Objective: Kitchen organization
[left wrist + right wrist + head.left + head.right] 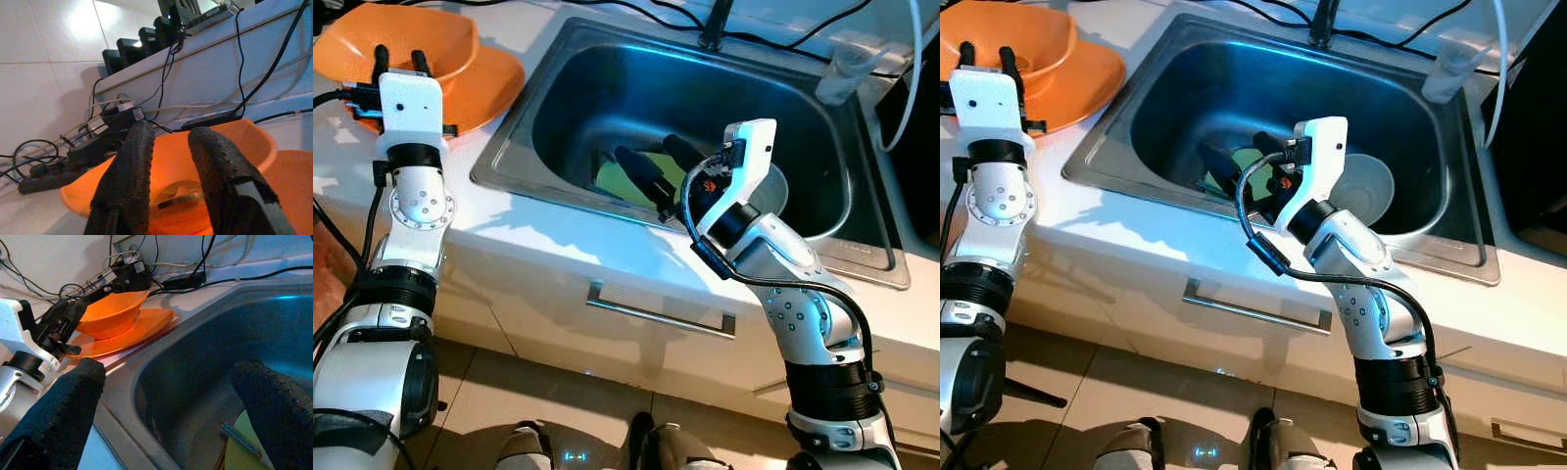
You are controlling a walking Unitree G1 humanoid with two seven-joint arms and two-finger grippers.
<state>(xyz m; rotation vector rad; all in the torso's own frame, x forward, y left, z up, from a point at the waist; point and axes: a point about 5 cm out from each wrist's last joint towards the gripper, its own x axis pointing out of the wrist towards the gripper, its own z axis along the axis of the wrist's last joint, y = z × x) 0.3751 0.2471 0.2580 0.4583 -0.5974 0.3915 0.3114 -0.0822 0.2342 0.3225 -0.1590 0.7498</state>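
An orange bowl [401, 39] stands on an orange plate [494, 78] on the white counter left of the steel sink [558, 93]. My left gripper [399, 61] hovers at the bowl's near rim, open with a narrow gap and nothing between its fingers [137, 161]. Something small and shiny lies inside the bowl [178, 191]. My right gripper [644, 147] points level over the sink, wide open and empty, above a flat yellow-green item [617, 178] on the sink floor. A pale grey bowl [1368, 186] rests in the sink's right half, partly hidden by my right wrist.
The faucet base [713, 37] stands behind the sink, and a clear plastic cup [845, 70] sits at the back right. Cables and a power strip [44, 178] crowd the wall behind the orange bowl. A drawer handle [661, 308] runs below the counter edge.
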